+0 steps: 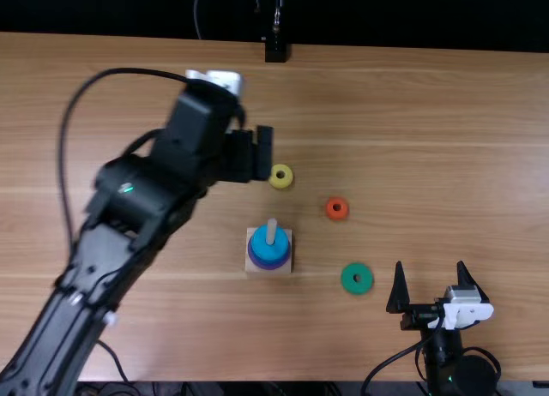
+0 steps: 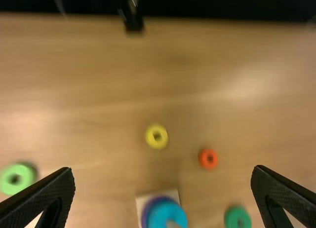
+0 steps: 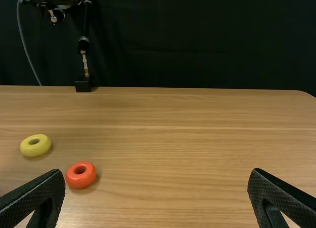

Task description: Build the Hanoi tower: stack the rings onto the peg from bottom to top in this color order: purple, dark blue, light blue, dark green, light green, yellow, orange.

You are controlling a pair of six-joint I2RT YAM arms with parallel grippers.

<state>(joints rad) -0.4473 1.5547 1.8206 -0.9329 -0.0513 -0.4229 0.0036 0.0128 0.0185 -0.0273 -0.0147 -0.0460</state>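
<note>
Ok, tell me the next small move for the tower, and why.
I'd probably bring the right tool over the dark green ring, ready to grip it. The light blue ring tops the stack on the peg, so dark green comes next, and that tool is open and close by.

Robot arms (image 1: 137,199) and black curtain (image 3: 197,40) suggest a lab.

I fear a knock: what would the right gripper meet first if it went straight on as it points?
For the right gripper, the way looks free as far as the top view shows; the dark green ring and orange ring lie left of it. Tilt is unclear; it might touch the table.
</note>
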